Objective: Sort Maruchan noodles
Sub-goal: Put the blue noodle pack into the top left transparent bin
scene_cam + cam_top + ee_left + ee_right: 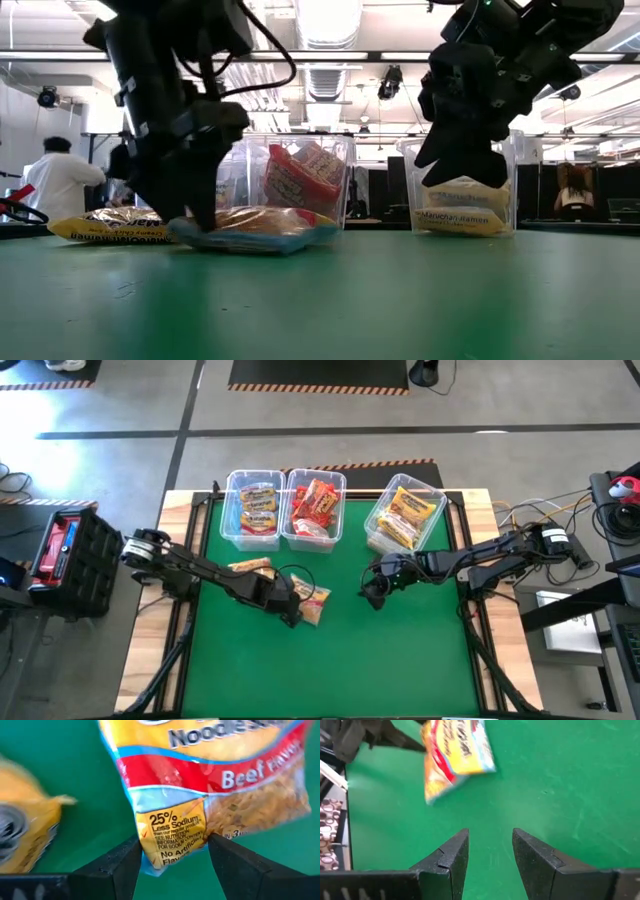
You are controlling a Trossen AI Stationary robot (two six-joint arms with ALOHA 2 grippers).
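A Beef-flavour noodle packet (210, 775), yellow, red and blue, lies flat on the green table (400, 660), seen near the middle in the high view (314, 601). My left gripper (174, 845) points steeply down over it, open, its fingers standing on either side of the packet's near corner (172, 842). A second yellow packet (250, 566) lies on the table to its left. My right gripper (372, 596) hovers open above bare table right of centre, nothing between its fingers (491, 837). My left gripper straddles the packet's labelled corner (170, 832) from above, one finger (125, 865) on each side, and the fingers lie across the packet. Whether the fingers touch the wrapper I cannot tell. The packet lies flat on the table.
Three clear bins stand along the far edge: the left one (253, 508) with yellow-orange packets, the middle one (315, 510) with red packets, the right one (405, 515) turned askew, with yellow packets. Bare green table spreads toward the near edge. A person (58, 185) is in the room behind.
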